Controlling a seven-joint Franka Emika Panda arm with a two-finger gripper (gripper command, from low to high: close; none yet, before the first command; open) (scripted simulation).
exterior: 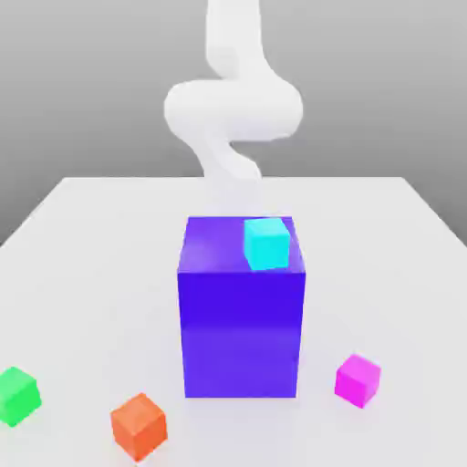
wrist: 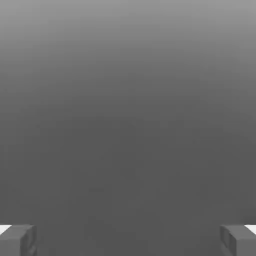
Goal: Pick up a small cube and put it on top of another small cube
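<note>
The small magenta cube [exterior: 358,379] rests on the white table [exterior: 91,237], near its front edge, on the exterior view's right of the big blue-purple block [exterior: 242,319]. A small cyan cube [exterior: 266,243] sits on top of that block, toward its right front corner. My white arm [exterior: 233,109] rises behind the block, far from the magenta cube. In the hand view my gripper [wrist: 128,240] is open: its grey fingertips [wrist: 17,240] stand wide apart with nothing between them, facing plain grey background.
An orange cube [exterior: 139,425] lies at the front, on the exterior view's left of the block. A green cube [exterior: 18,396] sits further left near the table's edge. The tall block stands between my arm and the front cubes.
</note>
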